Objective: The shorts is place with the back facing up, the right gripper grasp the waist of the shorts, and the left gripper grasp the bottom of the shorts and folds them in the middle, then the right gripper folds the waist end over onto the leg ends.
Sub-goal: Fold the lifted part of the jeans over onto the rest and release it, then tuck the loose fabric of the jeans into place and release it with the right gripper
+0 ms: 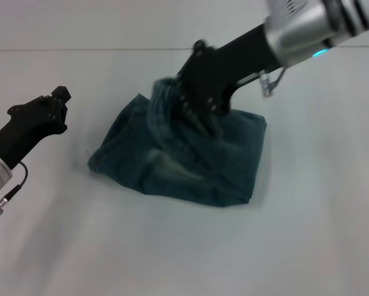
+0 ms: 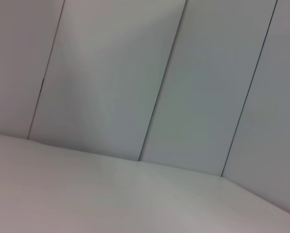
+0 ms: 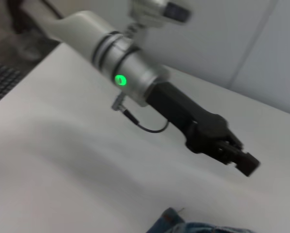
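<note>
The blue-green denim shorts point(image 1: 190, 163) lie bunched and doubled over in the middle of the white table point(image 1: 184, 253). Their ruffled waist point(image 1: 165, 92) is raised off the table at the top middle of the heap. My right gripper point(image 1: 203, 120) reaches down from the upper right and is shut on that waist band, hiding part of it. The leg ends are hidden in the folded cloth. My left gripper point(image 1: 60, 97) hovers to the left, apart from the shorts, shut and holding nothing. In the right wrist view the left gripper point(image 3: 242, 160) shows above a corner of the shorts point(image 3: 184, 227).
The left wrist view holds only the wall panels point(image 2: 150, 82) and the table point(image 2: 87, 194). Seams in the wall run up from the table's far edge point(image 1: 79, 49).
</note>
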You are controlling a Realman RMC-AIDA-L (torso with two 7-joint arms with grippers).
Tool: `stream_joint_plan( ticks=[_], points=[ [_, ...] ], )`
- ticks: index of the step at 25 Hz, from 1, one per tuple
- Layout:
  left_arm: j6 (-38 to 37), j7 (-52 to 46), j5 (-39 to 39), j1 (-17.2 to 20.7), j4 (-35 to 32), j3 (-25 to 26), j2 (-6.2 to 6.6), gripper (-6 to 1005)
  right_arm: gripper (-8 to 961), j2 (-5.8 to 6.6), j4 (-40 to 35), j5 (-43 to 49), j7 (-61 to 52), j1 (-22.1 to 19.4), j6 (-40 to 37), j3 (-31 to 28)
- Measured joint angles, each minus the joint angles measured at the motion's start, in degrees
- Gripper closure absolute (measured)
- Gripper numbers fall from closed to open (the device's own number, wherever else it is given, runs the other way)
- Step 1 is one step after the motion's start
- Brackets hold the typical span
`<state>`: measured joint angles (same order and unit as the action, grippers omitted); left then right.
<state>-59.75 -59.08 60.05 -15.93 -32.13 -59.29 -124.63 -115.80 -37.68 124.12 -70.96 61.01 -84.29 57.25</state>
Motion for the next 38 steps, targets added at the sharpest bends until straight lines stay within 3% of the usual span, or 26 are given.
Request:
stream_joint_plan(
  ticks=[2,3,8,11,15,17,22,29,34,38],
  points=[
    [-0.2,0.0,0.4,0.0,0.0,0.2,0.0,998,868,-1.42,1.9,2.1,1.3,2.0,1.9,1.8],
    [-0.2,-0.1,0.5,0.0,-0.1,0.2,0.0,997,867,-1.42,1.9,2.1,1.3,2.0,1.9,1.8],
    [-0.2,-0.6,1.2,-0.1,-0.1,0.3,0.0,997,865,-4.15,2.5,5.6,1.3,3.4,10.1,8.1],
    [-0.2,-0.9,1.8,-0.2,-0.1,0.2,0.0,997,864,-4.35,4.1,4.4,2.4,3.6,14.8,11.3],
    [0.2,-1.1,2.2,-0.2,0.4,0.1,0.0,998,862,-3.9,4.5,1.3,3.7,3.5,14.2,11.1],
    [0.3,-1.0,2.3,-0.2,0.5,0.2,0.0,998,645,-3.81,4.4,0.6,4.0,3.3,13.3,10.9],
    [0.3,-0.9,3.3,-0.5,0.4,0.4,0.0,998,396,-3.73,4.4,0.3,3.9,2.8,11.2,9.7],
    [0.1,-0.9,4.0,-0.5,0.4,0.4,0.09,997,158,-3.61,0.8,0.3,0.0,0.1,9.5,6.0],
    [-0.5,-0.8,5.0,-0.5,0.2,0.5,0.11,993,29,-3.99,-13.9,-0.2,-14.3,-6.9,4.7,4.1],
    [-2.8,-0.7,8.6,-0.5,-0.3,0.6,0.28,987,30,-3.58,-22.1,-1.5,-30.3,-10.9,2.0,4.0]
  ],
)
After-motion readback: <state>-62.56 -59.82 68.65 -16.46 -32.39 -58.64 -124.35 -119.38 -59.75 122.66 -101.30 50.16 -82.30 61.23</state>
